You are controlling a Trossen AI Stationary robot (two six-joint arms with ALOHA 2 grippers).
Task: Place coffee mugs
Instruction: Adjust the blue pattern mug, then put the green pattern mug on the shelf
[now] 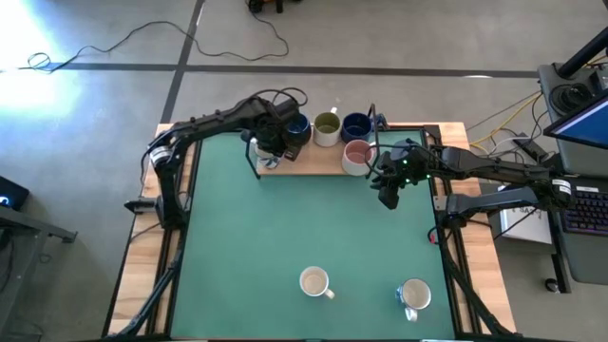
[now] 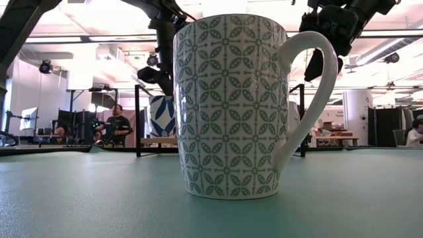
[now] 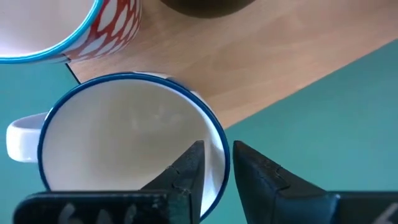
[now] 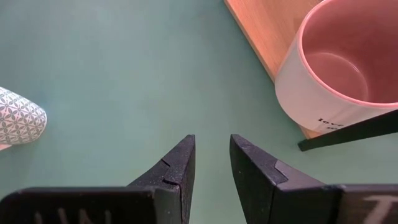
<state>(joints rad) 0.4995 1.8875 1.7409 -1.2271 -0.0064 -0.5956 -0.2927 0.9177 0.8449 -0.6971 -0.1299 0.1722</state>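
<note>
On the wooden board (image 1: 318, 168) at the table's far edge stand two dark blue mugs (image 1: 297, 126) (image 1: 356, 125), an olive-green one (image 1: 327, 126) and a pink-lined one (image 1: 357, 155). My left gripper (image 3: 216, 149) points down at the board's left end, open, over a white mug with a blue rim (image 3: 118, 137). One finger is inside the mug and one outside. Beside it stands a red-patterned mug (image 3: 118, 25). My right gripper (image 4: 211, 146) hangs open above the mat, next to the pink-lined mug (image 4: 348, 68). Two more mugs (image 1: 314, 282) (image 1: 415, 294) stand near the front edge. My left gripper comes from above with the mug's wall (image 3: 219, 146), opposite the handle, between its fingers. The outer finger (image 3: 261, 177) shows mat between itself and the wall. I cannot tell whether the inner finger (image 3: 186, 174) touches the wall. The mug stands upright on the board.
A black stand (image 1: 373, 142) rises by the board's right part. The green-patterned mug (image 2: 231, 106) stands right before the low camera and hides much of the table there. The mat's middle (image 1: 304, 218) is bare. People sit in the room behind.
</note>
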